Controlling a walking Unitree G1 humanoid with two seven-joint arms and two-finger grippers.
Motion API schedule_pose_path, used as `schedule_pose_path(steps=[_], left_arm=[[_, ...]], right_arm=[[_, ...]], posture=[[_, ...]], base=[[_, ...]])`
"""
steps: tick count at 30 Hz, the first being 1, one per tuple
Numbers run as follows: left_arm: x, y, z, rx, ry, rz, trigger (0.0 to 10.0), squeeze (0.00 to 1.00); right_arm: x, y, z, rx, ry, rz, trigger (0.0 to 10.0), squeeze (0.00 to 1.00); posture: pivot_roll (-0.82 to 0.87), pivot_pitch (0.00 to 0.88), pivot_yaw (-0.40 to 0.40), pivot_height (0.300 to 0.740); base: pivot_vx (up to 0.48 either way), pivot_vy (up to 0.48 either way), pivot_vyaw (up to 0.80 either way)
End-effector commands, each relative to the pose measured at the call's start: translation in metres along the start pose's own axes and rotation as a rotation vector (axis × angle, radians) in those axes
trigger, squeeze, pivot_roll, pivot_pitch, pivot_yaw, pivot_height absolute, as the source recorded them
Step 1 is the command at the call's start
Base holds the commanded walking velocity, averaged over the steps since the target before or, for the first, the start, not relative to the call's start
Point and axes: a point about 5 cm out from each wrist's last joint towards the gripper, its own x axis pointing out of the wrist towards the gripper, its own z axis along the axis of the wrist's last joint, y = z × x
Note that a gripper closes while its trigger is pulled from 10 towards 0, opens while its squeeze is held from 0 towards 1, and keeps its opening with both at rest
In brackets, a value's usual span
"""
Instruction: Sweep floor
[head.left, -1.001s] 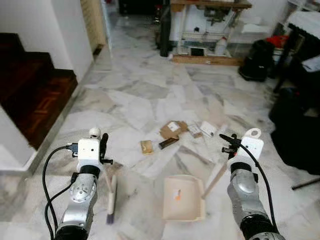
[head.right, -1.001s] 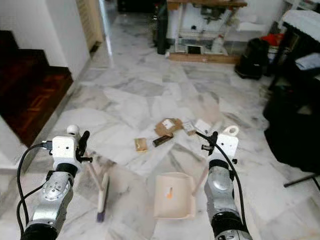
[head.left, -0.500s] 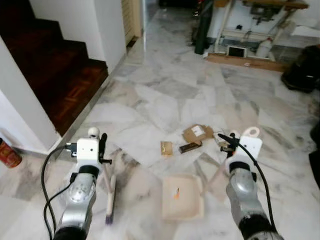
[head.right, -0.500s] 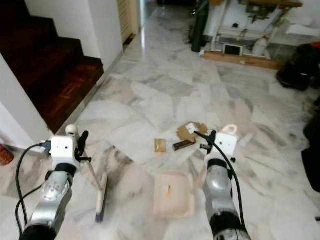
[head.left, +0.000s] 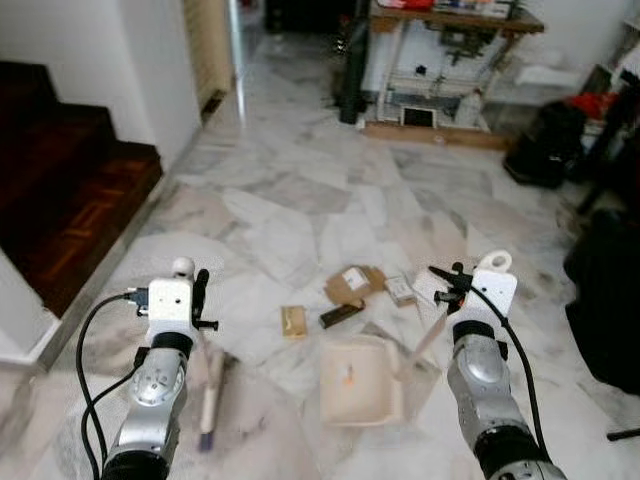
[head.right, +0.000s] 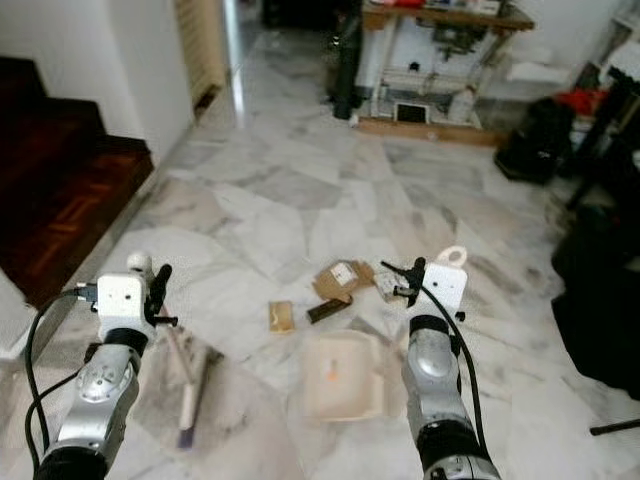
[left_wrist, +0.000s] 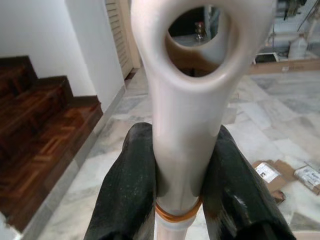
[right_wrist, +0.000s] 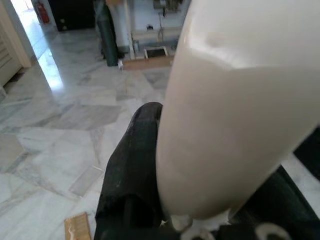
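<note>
Floor (head.left: 300, 190) of pale marble spreads ahead; in the left eye view cardboard scraps (head.left: 352, 283) lie just beyond the cream dustpan (head.left: 360, 378), the brush (head.left: 212, 392) resting left of it. A hard stroke could scatter scraps past the pan.

Left wrist view: left gripper (left_wrist: 182, 187) pinches the brush handle (left_wrist: 192, 115); a loose hold might let it twist.

Right wrist view: right gripper (right_wrist: 200, 200) clamps the dustpan handle (right_wrist: 240, 110).
</note>
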Motion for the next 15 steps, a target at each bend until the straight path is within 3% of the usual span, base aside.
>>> schedule_pose_path(steps=[1, 15], left_arm=[[0.0034, -0.0047, 0.0083, -0.005, -0.048, -0.017, 10.0, 0.0], [0.0065, -0.0039, 0.0106, -0.007, -0.055, -0.012, 10.0, 0.0]], right_arm=[[0.0043, -0.0026, 0.0104, 0.001, -0.047, -0.011, 10.0, 0.0], [0.005, -0.0044, 0.011, 0.007, -0.048, -0.023, 10.0, 0.0]], posture=[[0.01, 0.0, -0.04, 0.74], [0.0, 0.0, -0.041, 0.74]], base=[[0.304, 0.0, 0.0], [0.304, 0.0, 0.0]])
